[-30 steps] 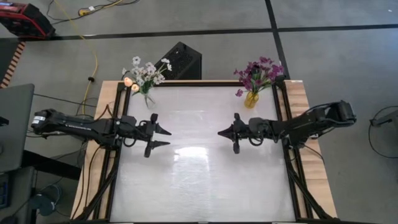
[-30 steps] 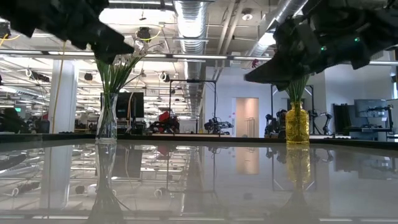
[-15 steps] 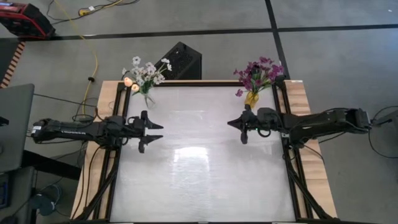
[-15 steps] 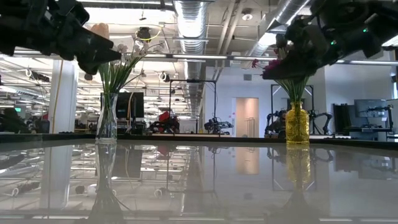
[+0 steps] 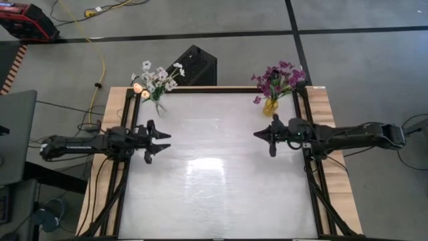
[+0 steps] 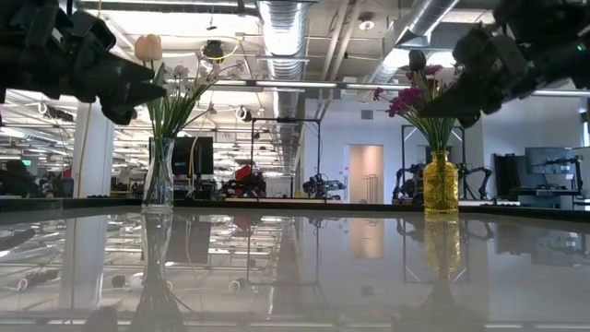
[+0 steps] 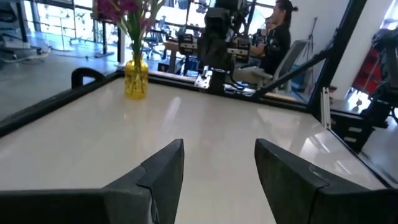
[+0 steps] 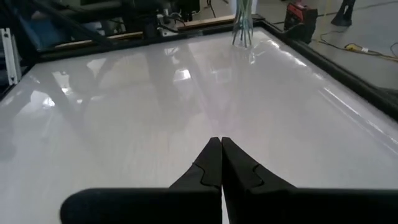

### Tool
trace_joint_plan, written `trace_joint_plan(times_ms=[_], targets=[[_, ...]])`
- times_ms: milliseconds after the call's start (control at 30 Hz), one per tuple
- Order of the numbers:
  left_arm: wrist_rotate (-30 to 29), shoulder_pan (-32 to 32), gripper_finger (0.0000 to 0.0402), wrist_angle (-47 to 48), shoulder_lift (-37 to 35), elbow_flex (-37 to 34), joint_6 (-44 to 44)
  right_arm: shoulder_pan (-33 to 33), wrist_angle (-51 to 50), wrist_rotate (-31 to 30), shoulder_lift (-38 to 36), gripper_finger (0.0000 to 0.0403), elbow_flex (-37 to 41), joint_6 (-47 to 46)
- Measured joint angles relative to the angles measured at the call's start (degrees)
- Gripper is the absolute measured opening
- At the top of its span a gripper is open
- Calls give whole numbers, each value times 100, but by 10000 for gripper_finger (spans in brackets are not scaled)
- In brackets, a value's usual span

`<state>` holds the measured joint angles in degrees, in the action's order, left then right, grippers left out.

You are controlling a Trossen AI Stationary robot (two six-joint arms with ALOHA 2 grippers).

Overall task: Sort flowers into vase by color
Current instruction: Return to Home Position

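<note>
A clear glass vase stands at the table's far left corner. It holds white blossoms and peach tulip buds. A yellow vase at the far right corner holds purple flowers. My left gripper hovers open over the table's left side, holding nothing. My right gripper hovers shut and empty over the right side, just near of the yellow vase. No loose flower lies on the table.
The glossy white tabletop lies between the two arms, with dark rails along its left and right edges. A black box sits on the floor beyond the far edge. In the left wrist view, a person sits beyond the table.
Both arms have drawn back from the table's middle. The left gripper moved toward the left edge, the right gripper toward the right edge and slightly toward the far edge. The vases and flowers have stayed put.
</note>
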<state>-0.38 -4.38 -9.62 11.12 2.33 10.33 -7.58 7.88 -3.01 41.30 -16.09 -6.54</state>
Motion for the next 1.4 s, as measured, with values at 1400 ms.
trace_joint_plan(times_ms=[1400], targets=[[-484, 6, 185, 409, -252, -186, 54, -260, -752, -131, -3436, 37, 1529, 811]])
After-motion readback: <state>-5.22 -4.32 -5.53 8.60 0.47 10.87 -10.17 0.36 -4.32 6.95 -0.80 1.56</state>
